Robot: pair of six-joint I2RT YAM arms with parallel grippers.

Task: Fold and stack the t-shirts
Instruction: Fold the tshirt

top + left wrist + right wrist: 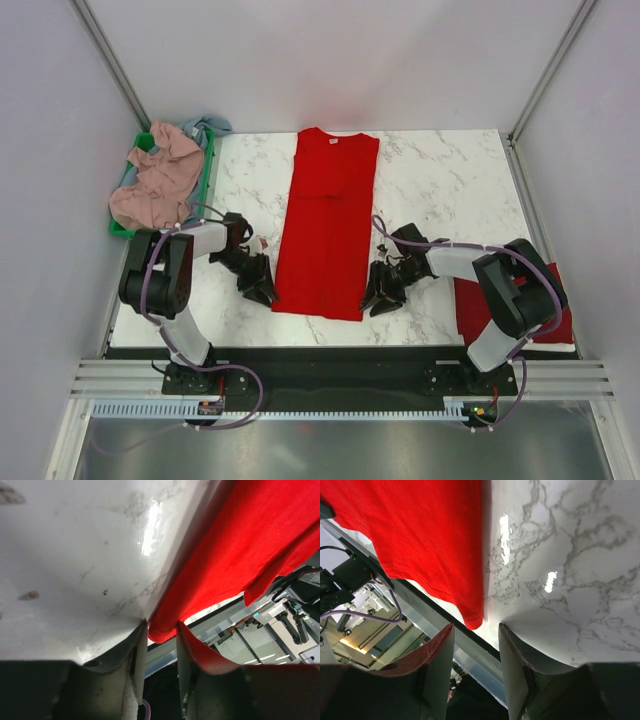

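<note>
Roughly, biggest thing down to smallest:

1. White marble-patterned table (450,190). It carries everything, with both arms bolted at its near edge.
2. Red t-shirt (328,225). It lies flat mid-table as a long narrow strip with the sleeves tucked in. The neck is at the far end and the hem toward the arms.
3. Green plastic bin (208,170) at the far left corner. A crumpled dusty pink shirt (160,185) is heaped over it, and a grey-blue shirt (205,125) pokes out behind.
4. Red folded fabric (468,312) at the near right edge, partly hidden under the right arm. It is well apart from the strip.
5. Left gripper (260,285), low on the table at the strip's near left corner. From the wrist, the fingers stand partly apart with a clear gap. The hem corner sits right at that gap (160,627) but is not pinched. The red on one finger could be cloth or reflection; I cannot tell which.
6. Right gripper (382,290) at the near right corner, mirroring the other. The jaws are about half spread and hold nothing. The hem corner tip lies just ahead of the gap (476,627).
7. Small white neck label (333,141) inside the collar at the far end.
</note>
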